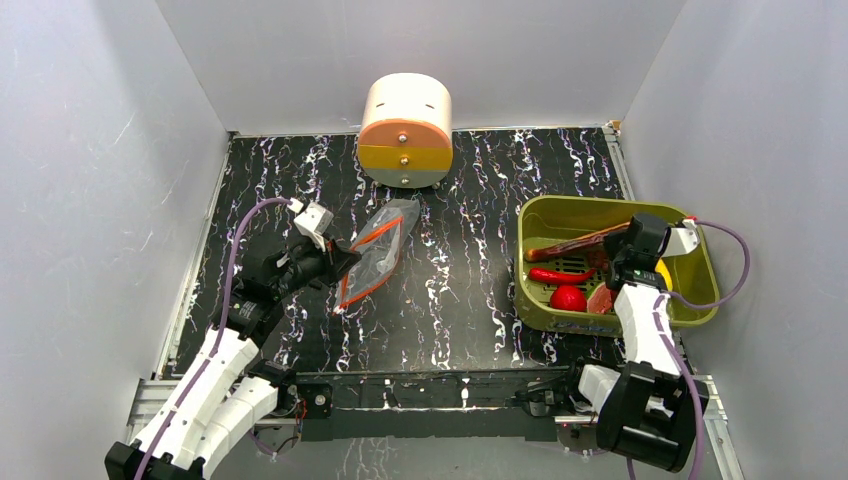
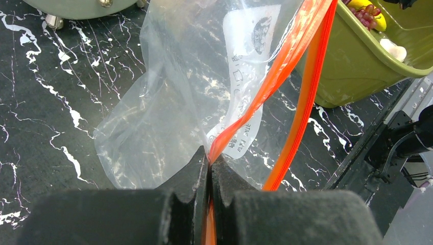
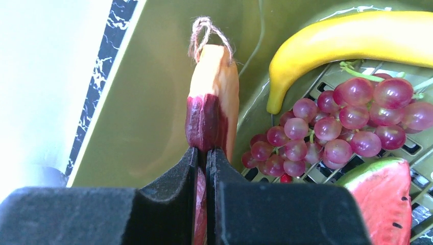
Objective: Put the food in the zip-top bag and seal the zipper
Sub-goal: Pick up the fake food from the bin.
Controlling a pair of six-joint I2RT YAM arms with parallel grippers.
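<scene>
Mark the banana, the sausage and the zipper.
banana (image 3: 357, 35), right wrist view, middle of its yellow body.
sausage (image 3: 204, 120), right wrist view, dark red lower section.
zipper (image 2: 275, 66), left wrist view, orange strip mid-length.

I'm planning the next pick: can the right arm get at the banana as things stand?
Probably not yet: the right gripper is shut on the sausage. Otherwise the banana lies uncovered close by in the bin.
</scene>
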